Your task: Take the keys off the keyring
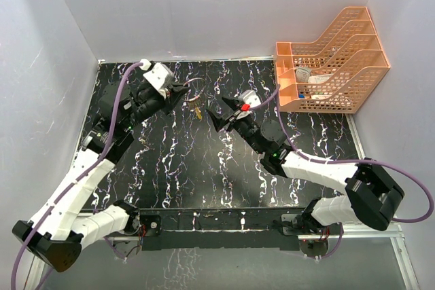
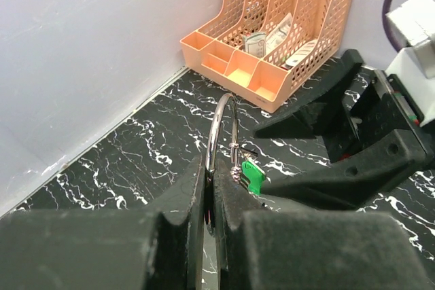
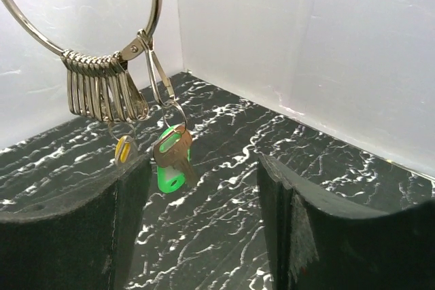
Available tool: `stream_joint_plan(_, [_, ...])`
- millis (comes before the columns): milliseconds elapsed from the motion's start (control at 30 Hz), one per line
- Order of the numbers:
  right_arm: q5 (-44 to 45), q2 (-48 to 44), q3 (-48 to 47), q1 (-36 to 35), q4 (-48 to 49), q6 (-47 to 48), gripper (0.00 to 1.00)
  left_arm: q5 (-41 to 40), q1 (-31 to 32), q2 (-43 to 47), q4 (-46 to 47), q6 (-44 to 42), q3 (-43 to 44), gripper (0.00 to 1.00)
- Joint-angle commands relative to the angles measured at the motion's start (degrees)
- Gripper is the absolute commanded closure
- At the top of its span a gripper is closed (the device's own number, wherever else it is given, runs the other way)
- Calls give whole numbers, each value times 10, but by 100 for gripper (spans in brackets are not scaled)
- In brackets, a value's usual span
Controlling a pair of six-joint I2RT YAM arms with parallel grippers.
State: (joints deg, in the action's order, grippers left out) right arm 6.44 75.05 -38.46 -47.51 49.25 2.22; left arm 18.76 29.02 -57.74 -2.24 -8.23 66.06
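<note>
Both busy: left end effector (image 2: pixel 211 191) pinches ring (image 2: pixel 212 134) aloft; right end effector (image 3: pixel 200 168), spread, should next grip green key (image 3: pixel 171 161).

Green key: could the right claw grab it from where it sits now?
Probably yes. The green key hangs free below the keyring, which the left gripper holds up. The right gripper is open, with the key just ahead of it and nothing between; the yellow key hangs close beside.
</note>
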Motion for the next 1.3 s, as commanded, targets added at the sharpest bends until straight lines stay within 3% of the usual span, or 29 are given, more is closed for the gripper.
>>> stream_joint_plan(0, [-10, -5, -29, 3, 52, -14, 19, 23, 3, 32, 30, 13, 17, 100])
stream_joint_plan(33, [-11, -2, -31, 3, 52, -15, 11, 24, 2, 34, 34, 16, 15, 100])
stream_joint_plan(67, [-12, 0, -34, 3, 53, -17, 10, 24, 2, 37, 37, 18, 13, 100])
stream_joint_plan(267, [-13, 18, -47, 3, 59, -25, 12, 26, 3, 40, 45, 27, 6, 100])
stream_joint_plan(367, [-11, 26, -52, 3, 59, -27, 16, 28, 3, 40, 46, 30, 3, 100])
stream_joint_plan(500, [-4, 27, -59, 3, 56, -22, 28, 23, 2, 42, 47, 31, -1, 100])
stream_joint_plan(767, [-6, 15, -63, 3, 44, -13, 38, 19, 3, 43, 56, 32, -9, 100])
stream_joint_plan(900, [-17, 20, -67, 3, 35, -14, 57, 15, 3, 48, 70, 35, -16, 100])
stream_joint_plan(1067, [-30, 18, -67, 3, 27, -14, 91, 6, 3, 47, 68, 34, -17, 100])
stream_joint_plan(1133, [-33, 13, -68, 3, 22, -9, 99, -5, 3, 46, 65, 32, -20, 100])
stream_joint_plan(1267, [-48, -3, -91, 3, -48, 14, 100, -38, 3, 44, 65, 30, -30, 100])
